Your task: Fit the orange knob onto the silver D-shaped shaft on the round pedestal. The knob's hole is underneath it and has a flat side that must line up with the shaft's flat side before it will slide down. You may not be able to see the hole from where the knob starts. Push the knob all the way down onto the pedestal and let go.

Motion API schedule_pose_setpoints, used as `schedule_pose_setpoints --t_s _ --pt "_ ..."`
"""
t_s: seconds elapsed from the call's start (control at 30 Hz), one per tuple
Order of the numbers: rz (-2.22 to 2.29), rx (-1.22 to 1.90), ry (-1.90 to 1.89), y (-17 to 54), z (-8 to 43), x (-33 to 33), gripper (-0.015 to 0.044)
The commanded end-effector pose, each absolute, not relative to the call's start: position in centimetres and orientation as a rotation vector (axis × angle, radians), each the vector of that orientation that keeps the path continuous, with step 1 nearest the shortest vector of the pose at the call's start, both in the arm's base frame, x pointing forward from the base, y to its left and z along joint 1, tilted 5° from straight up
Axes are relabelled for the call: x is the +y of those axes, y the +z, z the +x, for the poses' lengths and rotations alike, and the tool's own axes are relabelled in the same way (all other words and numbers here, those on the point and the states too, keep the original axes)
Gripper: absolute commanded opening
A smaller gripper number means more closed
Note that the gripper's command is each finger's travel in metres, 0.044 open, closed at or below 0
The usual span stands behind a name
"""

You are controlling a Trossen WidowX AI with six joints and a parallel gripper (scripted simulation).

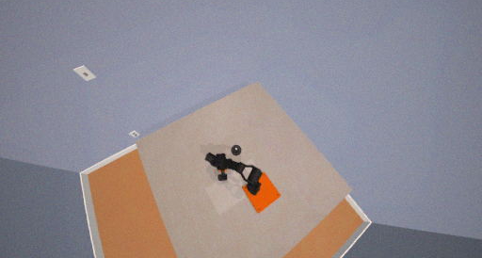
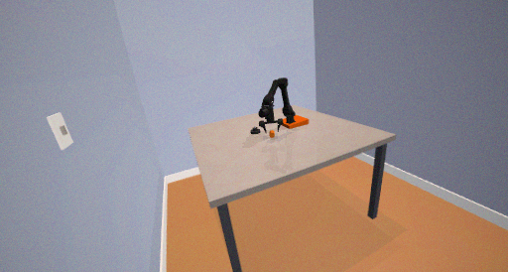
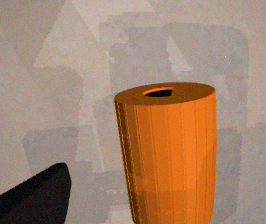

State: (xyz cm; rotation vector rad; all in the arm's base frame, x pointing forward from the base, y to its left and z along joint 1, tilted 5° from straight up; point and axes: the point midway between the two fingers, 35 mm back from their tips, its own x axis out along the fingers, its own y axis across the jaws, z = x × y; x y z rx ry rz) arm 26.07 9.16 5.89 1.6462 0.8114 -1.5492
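Observation:
The orange knob [image 2: 272, 134] [image 3: 171, 155] is between the spread fingers in the wrist view, with gaps on both sides. Its end with the D-shaped hole faces the wrist camera, and the hole's flat side is at the right there. It seems to stand on the table; its exact contact is too small to tell. My gripper [image 2: 272, 129] is wide open and holds nothing. The dark round pedestal [image 1: 236, 150] [image 2: 255, 130] is off to one side of the gripper, left of it in the exterior view. A small light spot shows at its middle; the shaft's flat side cannot be made out.
The table [image 1: 264, 123] [image 2: 228, 170] carries an orange square plate [image 1: 268, 199] [image 2: 302, 120] by the arm's base. A pale square patch [image 1: 221, 201] shows on the table near the arm in the top view. Walls stand behind the table.

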Motion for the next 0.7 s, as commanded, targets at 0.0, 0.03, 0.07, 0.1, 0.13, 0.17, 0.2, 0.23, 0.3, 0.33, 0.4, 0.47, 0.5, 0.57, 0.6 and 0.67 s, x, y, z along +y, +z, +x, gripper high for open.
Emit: schedule_pose_setpoints --t_s 0.0,0.03,0.07,0.1,0.13,0.17,0.2,0.23,0.3,0.33,0.4,0.47,0.5,0.57,0.6,0.67 --pt "1.672 0.805 -1.523 9.78 26.07 9.40 0.0440" --pt "1.672 0.805 -1.523 10.02 26.01 9.40 0.0440" --pt "1.672 0.805 -1.523 10.02 26.01 9.40 0.0440" --pt "1.672 0.805 -1.523 10.02 26.01 9.40 0.0440" --pt "1.672 0.805 -1.523 10.02 26.01 9.40 0.0440" --pt "1.672 0.805 -1.523 10.02 26.01 9.40 0.0440" --pt "1.672 0.805 -1.523 10.02 26.01 9.40 0.0440" --pt "1.672 0.805 -1.523 10.02 26.01 9.40 0.0440" --pt "1.672 0.805 -1.523 10.02 26.01 9.40 0.0440" --pt "1.672 0.805 -1.523 10.02 26.01 9.40 0.0440" --pt "1.672 0.805 -1.523 10.02 26.01 9.40 0.0440" --pt "1.626 0.845 -1.482 10.04 26.03 9.42 0.0440" --pt "1.567 0.893 -1.430 10.06 26.04 9.45 0.0440" --pt "1.420 1.002 -1.300 10.11 26.08 9.53 0.0440" --pt "1.346 1.052 -1.234 10.13 26.10 9.57 0.0440" --pt "1.195 1.142 -1.100 10.18 26.14 9.65 0.0440"
